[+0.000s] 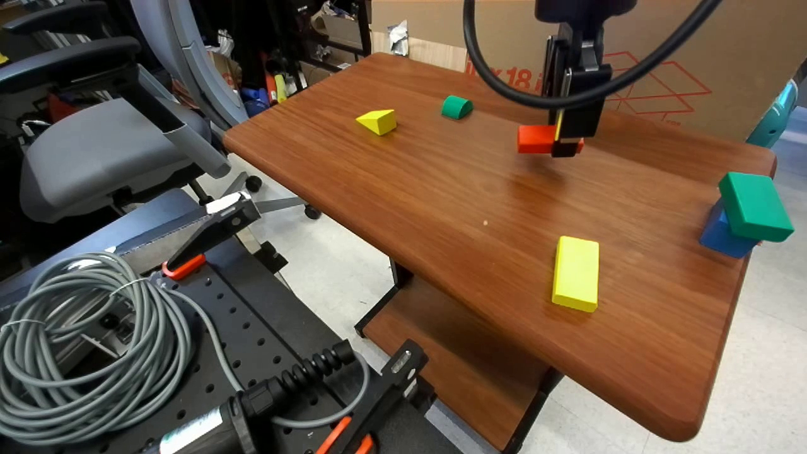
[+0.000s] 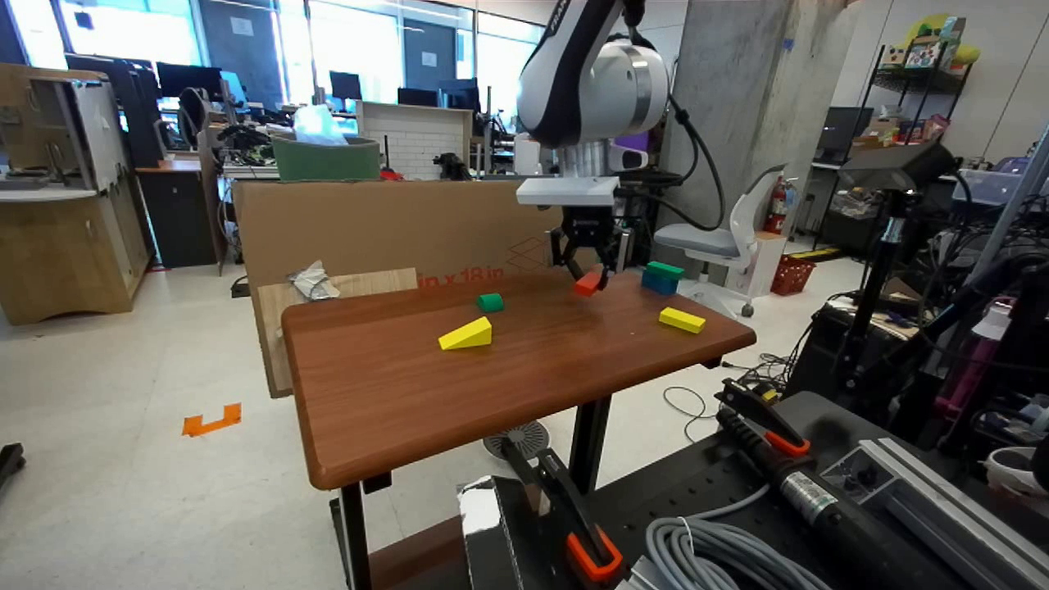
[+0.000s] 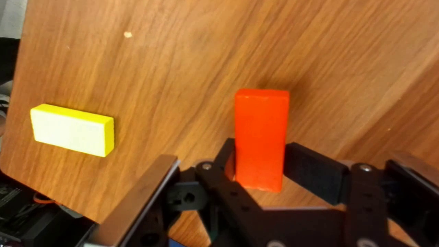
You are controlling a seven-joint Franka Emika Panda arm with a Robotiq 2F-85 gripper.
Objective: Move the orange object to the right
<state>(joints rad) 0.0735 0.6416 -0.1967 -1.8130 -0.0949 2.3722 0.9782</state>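
The orange object, a flat rectangular orange-red block, shows in both exterior views (image 1: 534, 139) (image 2: 587, 284) and in the wrist view (image 3: 261, 130). My gripper (image 3: 259, 159) is shut on it, with one finger against each long side and the block's far end sticking out past the fingertips. In an exterior view the gripper (image 1: 565, 144) holds it above the brown table (image 1: 441, 189), with a shadow on the wood below. The gripper also shows from the side in an exterior view (image 2: 593, 277). A finger covers part of the block there.
A yellow rectangular block (image 1: 575, 274) lies near the table's front edge. A green block (image 1: 755, 207) rests on a blue block (image 1: 725, 233) at the edge. A yellow wedge (image 1: 380, 121) and green half-round block (image 1: 456, 106) lie farther along. Cardboard (image 2: 369, 229) stands behind.
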